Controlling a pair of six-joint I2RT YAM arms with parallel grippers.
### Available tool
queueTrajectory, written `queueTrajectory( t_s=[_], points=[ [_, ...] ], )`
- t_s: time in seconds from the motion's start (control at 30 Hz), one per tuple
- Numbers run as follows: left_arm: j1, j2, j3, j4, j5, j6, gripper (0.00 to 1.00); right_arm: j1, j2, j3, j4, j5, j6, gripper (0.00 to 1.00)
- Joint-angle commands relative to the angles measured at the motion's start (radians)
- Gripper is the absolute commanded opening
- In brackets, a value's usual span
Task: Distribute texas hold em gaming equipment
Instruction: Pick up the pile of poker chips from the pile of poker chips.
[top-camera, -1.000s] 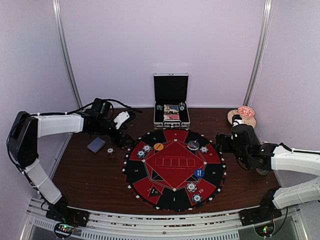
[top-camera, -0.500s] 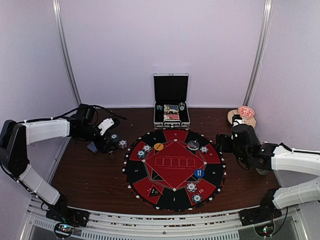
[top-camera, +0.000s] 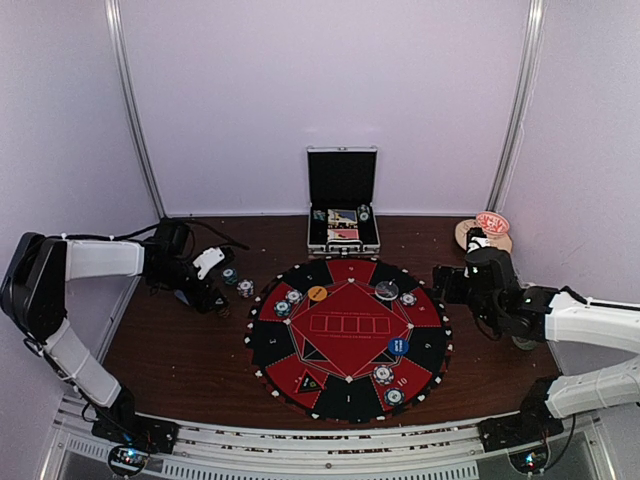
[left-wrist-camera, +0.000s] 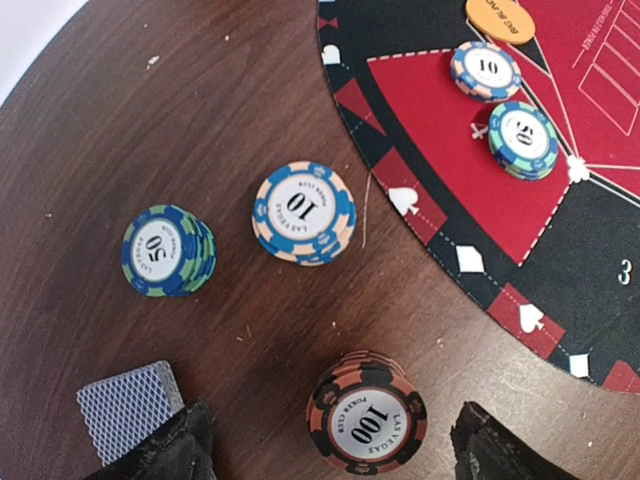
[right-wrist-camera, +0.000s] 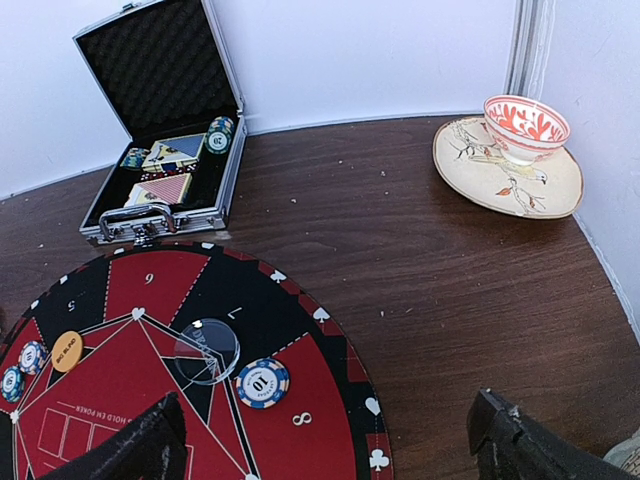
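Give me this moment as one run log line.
left gripper open, flanking 100-chip stack, untouched | right gripper open, empty, by felt mat edge | 50 stack, 10 stack, card deck off mat, on table

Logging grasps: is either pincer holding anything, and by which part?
Nothing is held. The left pincer straddles the black-and-salmon stack of round "100" poker chips without touching it; the right pincer is empty.

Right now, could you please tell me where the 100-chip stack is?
In the left wrist view, the 100-chip stack stands on the table between the fingers of the left gripper, beside the card deck.
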Motion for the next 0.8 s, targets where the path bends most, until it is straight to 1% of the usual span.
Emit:
queueTrajectory(
  t_s=[0.0,0.2,0.5,0.77],
  points=[
    [0.014,0.017,0.006,0.03,0.009,0.018,0.84,-0.005,-0.016,0.007,-0.003,0.006,-0.008,1.0],
    [0.015,0.024,0.005,0.026,0.013,0.026,0.83,-0.005,-0.016,0.005,-0.003,0.005,-0.008,1.0],
    [0.015,0.056,0.011,0.032,0.006,0.025,0.78,-0.005,-0.013,0.006,-0.002,0.005,-0.008,1.0],
    [0.015,0.064,0.011,0.032,0.014,0.027,0.7,-0.005,-0.012,0.007,-0.002,0.005,-0.009,1.0]
  ],
)
